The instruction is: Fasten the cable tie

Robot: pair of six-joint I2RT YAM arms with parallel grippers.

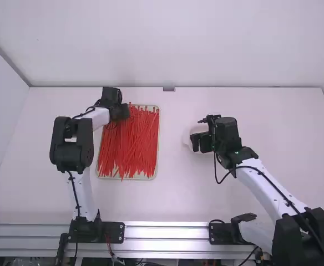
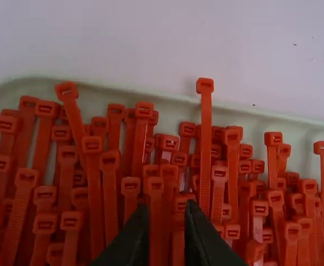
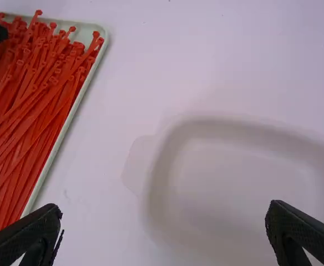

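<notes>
Cable ties (image 1: 130, 143) (image 2: 95, 166) (image 3: 23, 100): a dense pile of orange ties lying lengthwise in a pale, shallow tray (image 1: 157, 145) (image 2: 123, 93) (image 3: 80, 94) on the white table (image 1: 273, 111), left of centre. All ties lie straight and unfastened. One tie (image 2: 205, 138) stands out beyond its neighbours, its head reaching the tray's far rim.

Left claw (image 1: 116, 108) (image 2: 166, 208): positioned low over the far end of the pile, with tie straps running through its narrow gap. It cannot be told whether it is clamped on any of them.

Right claw (image 1: 204, 142) (image 3: 163, 213): spread wide apart and holding nothing. It hangs above a white dish (image 1: 187, 138) (image 3: 167, 130), which stands on the table right of the tray, apart from it.
</notes>
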